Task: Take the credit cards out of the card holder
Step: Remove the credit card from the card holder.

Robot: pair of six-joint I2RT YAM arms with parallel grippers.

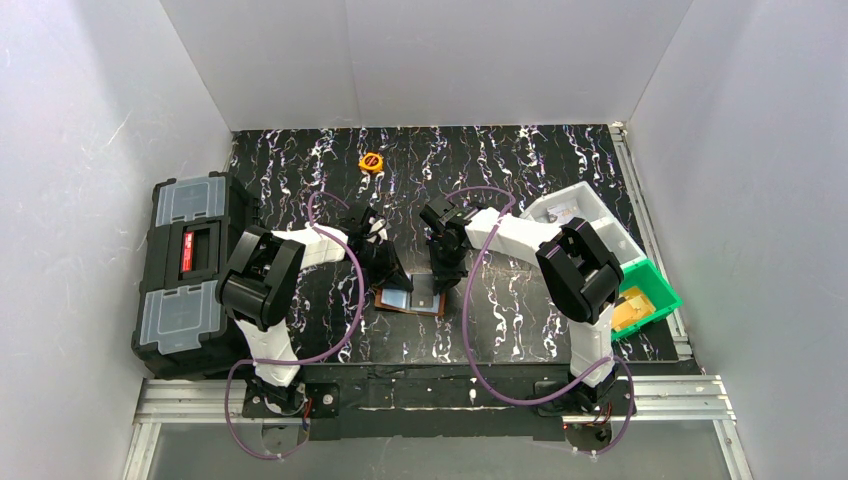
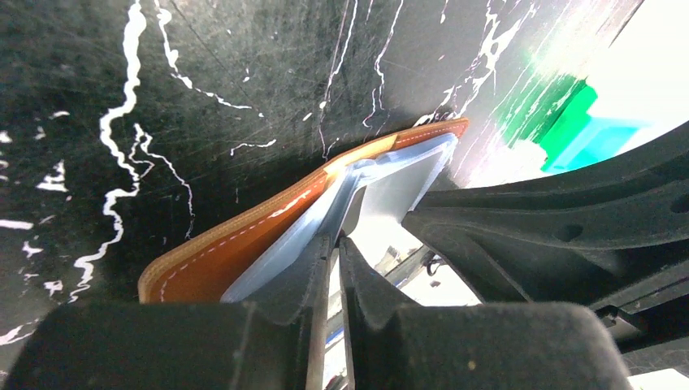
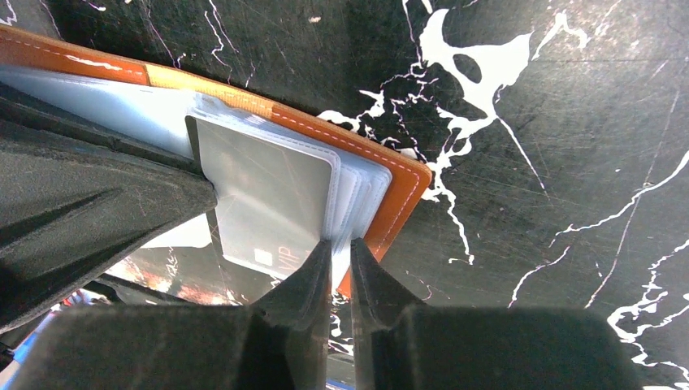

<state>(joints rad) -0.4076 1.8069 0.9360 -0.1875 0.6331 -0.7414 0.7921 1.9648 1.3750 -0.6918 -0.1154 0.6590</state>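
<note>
The brown leather card holder (image 1: 412, 300) lies open on the black marbled table between both arms. Its pale blue-grey clear pockets (image 3: 357, 183) fan out from the leather (image 2: 244, 244). A grey credit card (image 3: 268, 199) marked "VIP" sits in the top pocket, tilted, with its lower end sticking out. My left gripper (image 2: 335, 241) is almost shut at the grey card's dark edge, near the holder's middle. At the right half, my right gripper (image 3: 341, 244) is nearly closed on the edges of several pocket leaves, beside the card's corner. Other cards are hidden.
A big black toolbox (image 1: 185, 270) with grey lids stands at the left edge. On the right are a white tray (image 1: 585, 215) and a green bin (image 1: 655, 300). A small round orange object (image 1: 371, 160) lies at the back. White walls enclose the table.
</note>
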